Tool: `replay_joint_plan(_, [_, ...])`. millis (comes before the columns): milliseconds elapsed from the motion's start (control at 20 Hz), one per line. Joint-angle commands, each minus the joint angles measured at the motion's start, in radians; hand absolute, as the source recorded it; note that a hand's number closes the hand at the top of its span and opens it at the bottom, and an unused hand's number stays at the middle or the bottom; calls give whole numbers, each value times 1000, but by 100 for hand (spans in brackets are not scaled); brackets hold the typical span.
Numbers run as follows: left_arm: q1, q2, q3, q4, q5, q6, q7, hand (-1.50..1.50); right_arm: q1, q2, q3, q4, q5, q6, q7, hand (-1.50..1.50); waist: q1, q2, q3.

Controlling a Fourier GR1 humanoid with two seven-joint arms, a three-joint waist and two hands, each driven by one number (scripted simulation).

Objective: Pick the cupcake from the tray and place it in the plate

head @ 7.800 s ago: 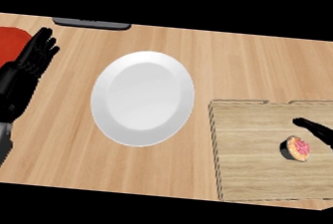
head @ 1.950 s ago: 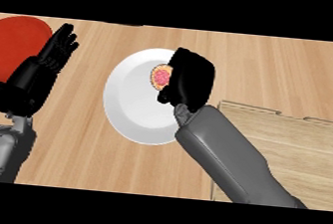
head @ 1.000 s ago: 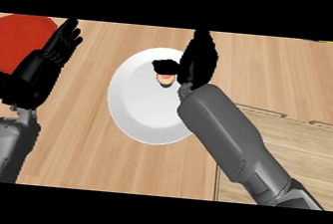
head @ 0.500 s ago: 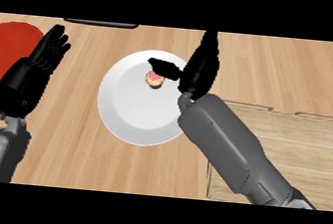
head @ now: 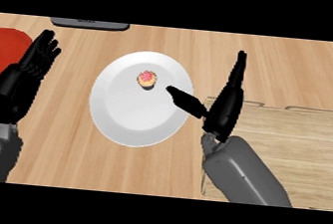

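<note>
The cupcake [head: 147, 79], small with pink frosting, stands on the upper part of the white plate [head: 132, 116] in the head view. My right hand [head: 224, 106] is open just right of the plate, fingers straight up and thumb pointing toward the cupcake without touching it. The wooden tray [head: 307, 146] lies at the right, partly behind my right forearm. At the left edge my left hand [head: 20, 84] rests open, fingers up.
A red round object [head: 1, 52] lies at the far left, partly behind my left hand. A dark grey flat object [head: 88, 24] sits at the counter's far edge.
My right hand has let go of the cupcake on the plate and pulled back to the right, its fingers now straight. The left hand has stayed put.
</note>
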Motion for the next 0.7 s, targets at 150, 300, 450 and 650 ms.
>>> replay_joint_plan(150, [-4,-36,-19,-6,-45,24,8,0,300,-130,1,-388,80,93,31,-150,0,3,0])
replay_joint_plan(300, [42,-27,3,-29,-11,-12,-14,0,433,-253,21,-529,2,104,-29,-150,3,3,0])
replay_joint_plan(450, [-15,1,46,14,7,-47,9,0,503,-211,41,-557,44,121,-52,-150,7,5,0])
replay_joint_plan(650, [6,-31,21,-49,-35,-14,17,0,590,-223,24,-553,83,100,-105,-150,11,5,0])
